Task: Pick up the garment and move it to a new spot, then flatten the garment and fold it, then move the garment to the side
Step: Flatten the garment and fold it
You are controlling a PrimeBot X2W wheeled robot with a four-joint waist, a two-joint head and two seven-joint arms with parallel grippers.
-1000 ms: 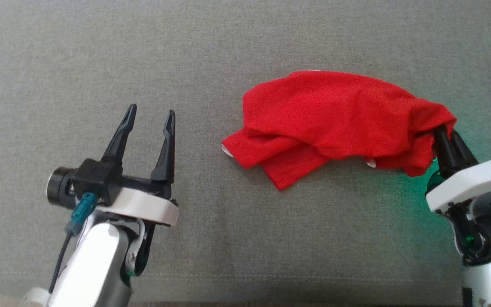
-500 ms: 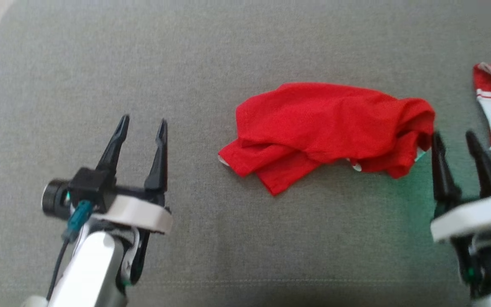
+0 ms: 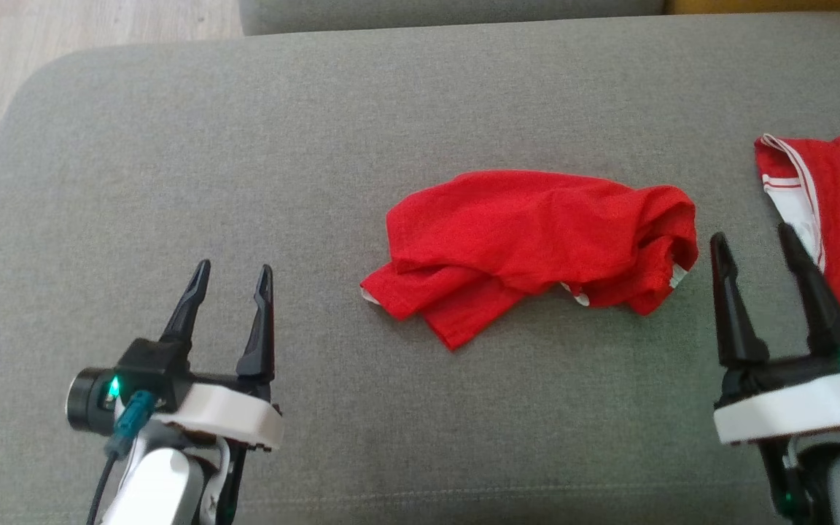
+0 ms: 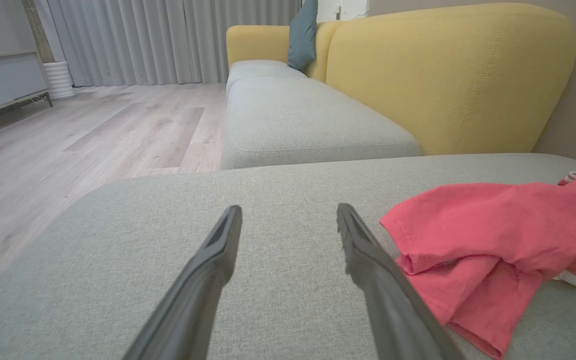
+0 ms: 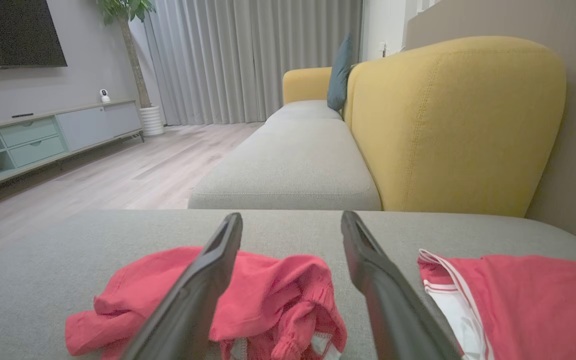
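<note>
The garment [image 3: 529, 248] is a crumpled red piece with white trim, lying in a heap on the grey sofa cushion [image 3: 318, 131]. It shows at the right in the left wrist view [image 4: 493, 240] and low in the right wrist view [image 5: 268, 295]. My right gripper [image 3: 749, 237] stands open just right of the heap, clear of the cloth, nothing between its fingers. My left gripper [image 3: 233, 268] is open over bare cushion, well to the left of the garment and holding nothing.
A second red garment with white stripes [image 3: 835, 211] lies flat at the right edge, beside my right gripper. A yellow backrest [image 5: 453, 125] rises behind the cushion. Wooden floor [image 3: 63, 29] lies beyond the cushion's rounded left corner.
My right gripper, shut on the garment's right end a second ago, has opened and drawn back; the cloth has dropped into a heap. The camera has tilted, shifting the whole picture.
</note>
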